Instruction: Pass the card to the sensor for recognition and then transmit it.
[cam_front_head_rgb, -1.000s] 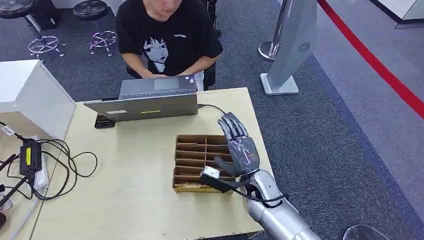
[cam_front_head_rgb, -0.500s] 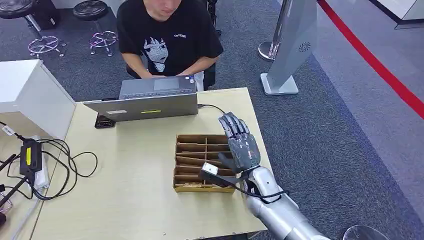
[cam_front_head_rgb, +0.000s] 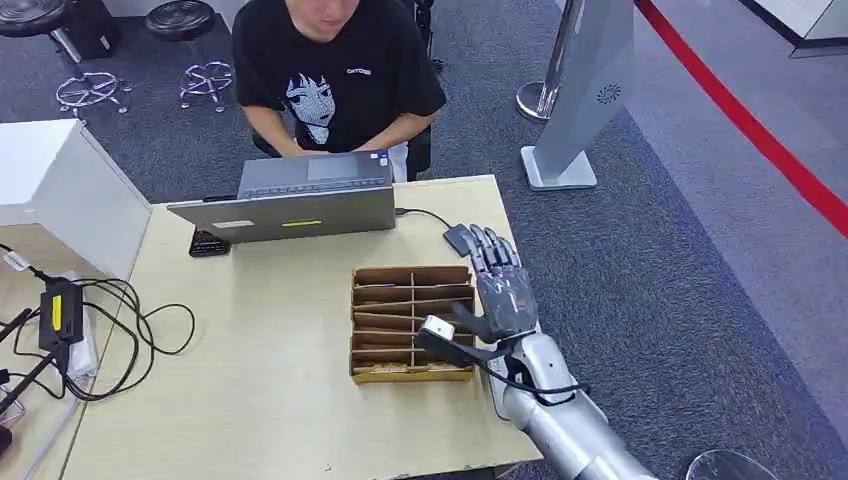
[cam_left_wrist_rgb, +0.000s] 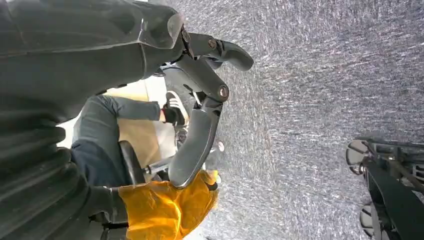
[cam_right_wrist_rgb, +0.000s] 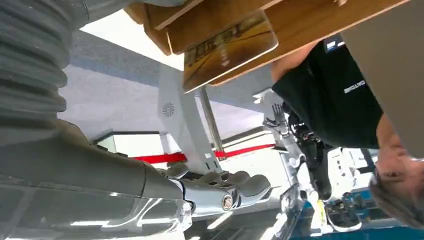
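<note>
A wooden divided box (cam_front_head_rgb: 410, 322) stands on the table's right half. A card with a gold pattern (cam_right_wrist_rgb: 229, 46) leans in one of its slots. My right hand (cam_front_head_rgb: 505, 295) hovers just past the box's right side, fingers stretched out and apart, thumb pointing at the box, holding nothing. In the right wrist view the hand (cam_right_wrist_rgb: 205, 192) sits apart from the card. A small grey sensor (cam_front_head_rgb: 456, 238) on a cable lies on the table just beyond the fingertips. My left hand (cam_left_wrist_rgb: 200, 100) hangs over grey carpet with fingers loosely spread and nothing in them.
A person in a black shirt (cam_front_head_rgb: 335, 70) sits behind an open laptop (cam_front_head_rgb: 300, 200) at the table's far edge. A phone (cam_front_head_rgb: 208, 244) lies beside it. Cables and a power brick (cam_front_head_rgb: 60, 310) cover the left side. The table's right edge is close to my right arm.
My right hand has shifted right and a little farther away, off the box to its right side, uncovering the grey sensor. Nothing was picked up.
</note>
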